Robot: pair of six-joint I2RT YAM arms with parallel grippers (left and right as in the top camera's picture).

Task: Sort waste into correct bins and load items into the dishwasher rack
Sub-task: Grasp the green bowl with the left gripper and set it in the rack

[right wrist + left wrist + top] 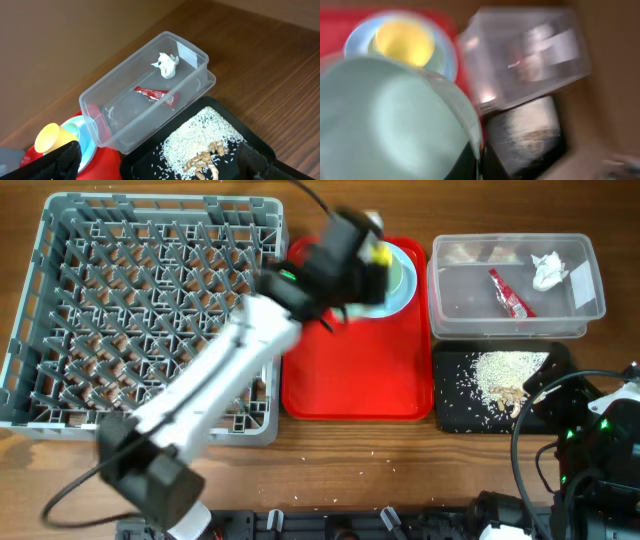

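Bowl [385, 115]: pale green, seen blurred and close up in the left wrist view, filling the lower left of it; it is held above the red tray [350, 370], but its seat cannot be made out. Left pincer [365, 265]: smeared by motion over the far end of the red tray, just beside the cup [378, 252]; it is clenched on the bowl. Cup: yellow, set on the light blue plate [408, 275] at the tray's far right corner. Rack [160, 200]: grey, latticed, rows of upright pegs, placed left of the red tray, with the left arm stretched across its near right corner. Tub [515, 330]: clear, placed right of the red tray; a crumpled white napkin [547, 270] and a red wrapper [510, 293] are contained in it, apart from each other. Black tray [455, 405]: set just in front of the tub; whitish crumbs [505, 370] are heaped in it, with a few brown bits at the near edge. Right pincer [160, 170]: released, fingers spread wide, nothing gripped, poised above the black tray's near side. Tabletop [400, 470]: brown wood grain.
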